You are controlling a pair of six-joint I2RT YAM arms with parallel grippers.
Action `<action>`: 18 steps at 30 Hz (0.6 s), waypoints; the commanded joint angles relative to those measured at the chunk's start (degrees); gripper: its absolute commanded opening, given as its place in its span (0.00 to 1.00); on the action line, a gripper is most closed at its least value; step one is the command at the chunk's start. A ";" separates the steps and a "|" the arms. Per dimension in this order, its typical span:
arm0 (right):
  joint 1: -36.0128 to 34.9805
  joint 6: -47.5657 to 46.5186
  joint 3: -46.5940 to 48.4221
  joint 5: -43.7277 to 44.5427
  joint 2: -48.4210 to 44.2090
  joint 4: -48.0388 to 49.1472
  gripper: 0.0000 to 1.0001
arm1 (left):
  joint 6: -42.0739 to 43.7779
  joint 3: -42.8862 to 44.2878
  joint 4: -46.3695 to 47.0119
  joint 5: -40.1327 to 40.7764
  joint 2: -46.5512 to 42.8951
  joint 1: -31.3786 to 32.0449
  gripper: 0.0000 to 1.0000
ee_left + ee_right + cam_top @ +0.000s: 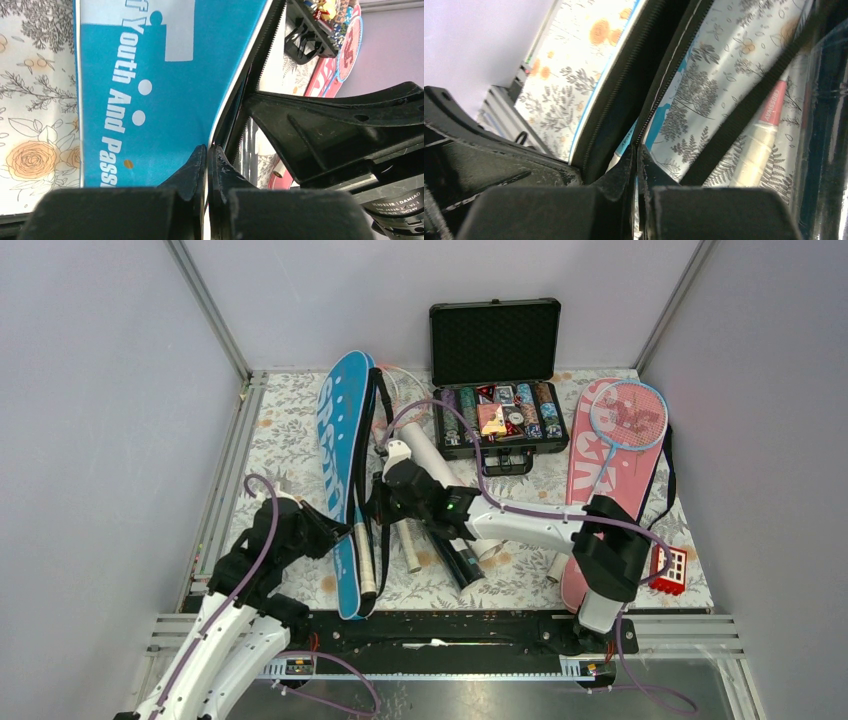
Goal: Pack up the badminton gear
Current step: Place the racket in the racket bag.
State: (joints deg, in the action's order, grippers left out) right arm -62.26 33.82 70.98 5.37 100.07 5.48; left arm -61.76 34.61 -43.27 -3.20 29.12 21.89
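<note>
Top external — blue cover (near–far)

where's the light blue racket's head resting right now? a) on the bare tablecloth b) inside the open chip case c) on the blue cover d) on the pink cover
d: in the top view the light-blue racket lies with its head over the far end of the pink cover.

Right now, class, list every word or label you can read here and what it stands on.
"SPORT": blue cover.
"Youth And Pass", cut off: same cover, smaller print.
"DAMIAO": black motor housing.
Lettering on the pink cover: partly hidden by the racket.
Red label on the white tube: too blurred.
Poker chips: too small.
</note>
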 commanded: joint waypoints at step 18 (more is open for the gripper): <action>0.16 -0.98 0.76 -0.03 -0.51 4.74 0.00 | 4.17 -6.30 4.31 -8.70 0.80 -0.14 0.42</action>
State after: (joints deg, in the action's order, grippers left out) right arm -62.24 33.58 68.82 4.08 102.10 6.26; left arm -61.17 24.69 -37.60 -8.91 28.73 21.69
